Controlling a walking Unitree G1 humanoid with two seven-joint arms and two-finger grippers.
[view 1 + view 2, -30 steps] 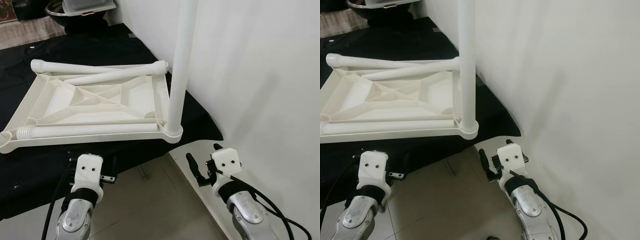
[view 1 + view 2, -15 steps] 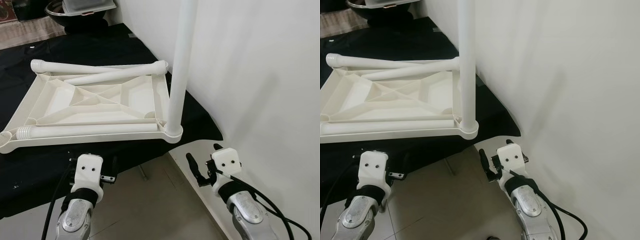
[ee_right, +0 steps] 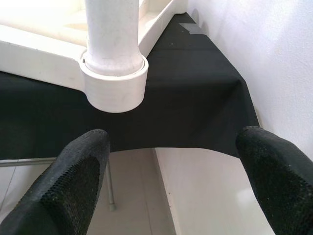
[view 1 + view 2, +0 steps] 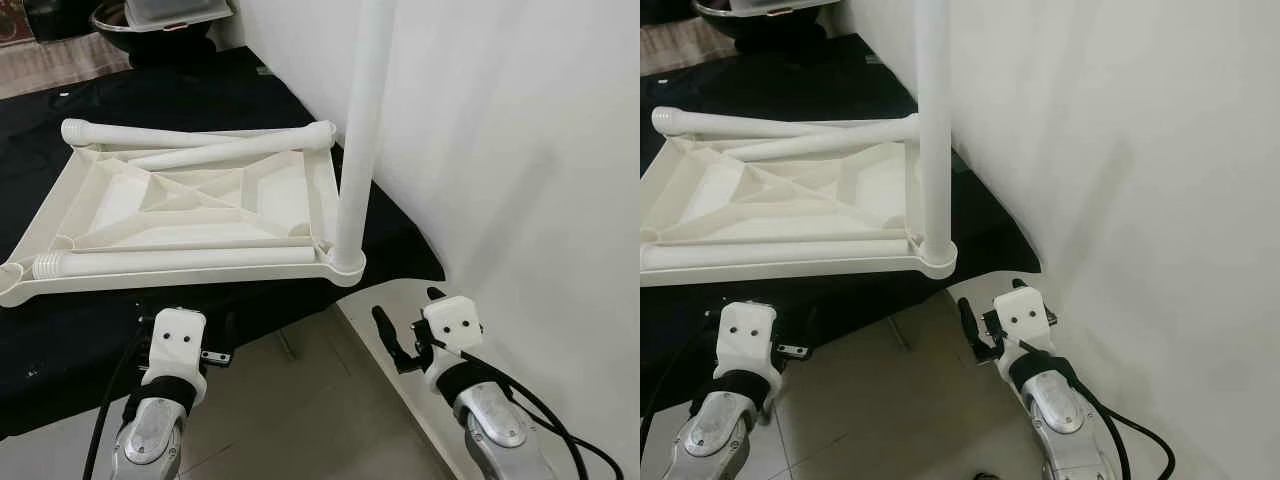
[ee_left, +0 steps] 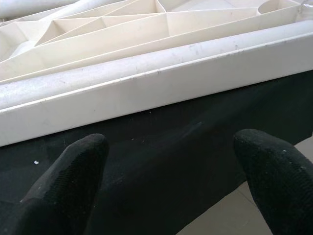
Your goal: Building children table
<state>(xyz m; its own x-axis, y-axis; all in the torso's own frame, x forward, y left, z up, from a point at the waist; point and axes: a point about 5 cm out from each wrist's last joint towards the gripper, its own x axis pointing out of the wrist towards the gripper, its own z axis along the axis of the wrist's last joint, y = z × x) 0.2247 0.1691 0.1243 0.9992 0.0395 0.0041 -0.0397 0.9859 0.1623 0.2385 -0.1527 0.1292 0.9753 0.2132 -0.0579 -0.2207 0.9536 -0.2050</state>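
One leg in, three to go – both grippers empty, between steps.

Tabletop [image 4: 190, 200] lies upside down on black cloth [image 4: 90, 330], ribbed underside up, near edge just beyond both grippers. One leg [image 4: 358, 130] stands upright in the near-right corner socket by the wall [image 4: 520, 150]; three loose legs [image 4: 180, 262] lie across the underside, w/ threaded ends showing. Left gripper [image 5: 166, 181] is wide open, holding nothing, facing the near rim; right gripper [image 3: 171, 181] is wide open, empty, facing the seated leg's socket. Likely next: reach over the rim, grasp the nearest loose leg, stand it in a free corner socket. All white plastic, smooth, light-looking.
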